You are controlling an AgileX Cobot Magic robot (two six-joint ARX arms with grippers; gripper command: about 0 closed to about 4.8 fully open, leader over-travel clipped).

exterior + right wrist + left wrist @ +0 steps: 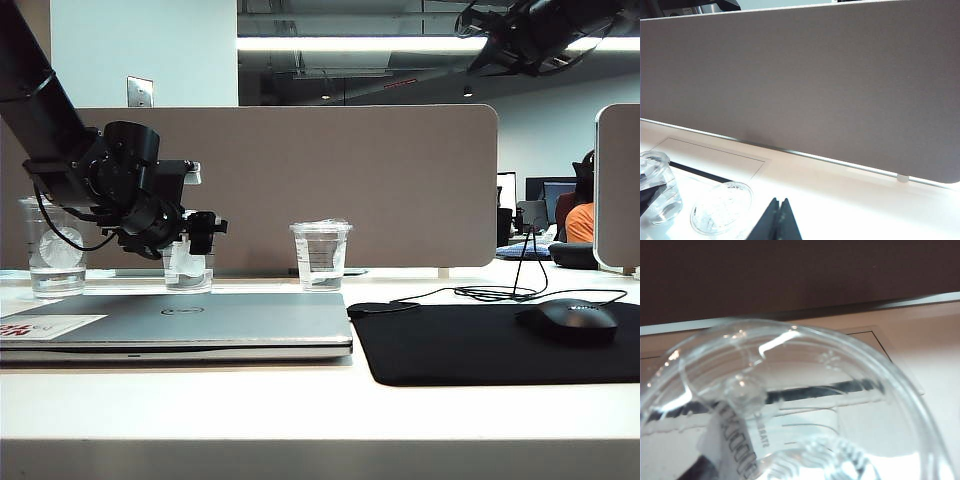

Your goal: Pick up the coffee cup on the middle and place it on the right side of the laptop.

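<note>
Left hand (200, 236) surrounds the coffee cup (188, 268); right hand (778, 220) closed.

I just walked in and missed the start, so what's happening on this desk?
The left gripper is at the middle clear plastic lidded cup, behind the closed silver-grey laptop; whether it grips yet is unclear. The right gripper hangs shut high above the table. Another logo cup stands far left; a black mouse rests on the black mat.

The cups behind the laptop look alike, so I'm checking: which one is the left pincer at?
The middle coffee cup: the left pincer is at it, while the left cup and right cup stand free.
</note>
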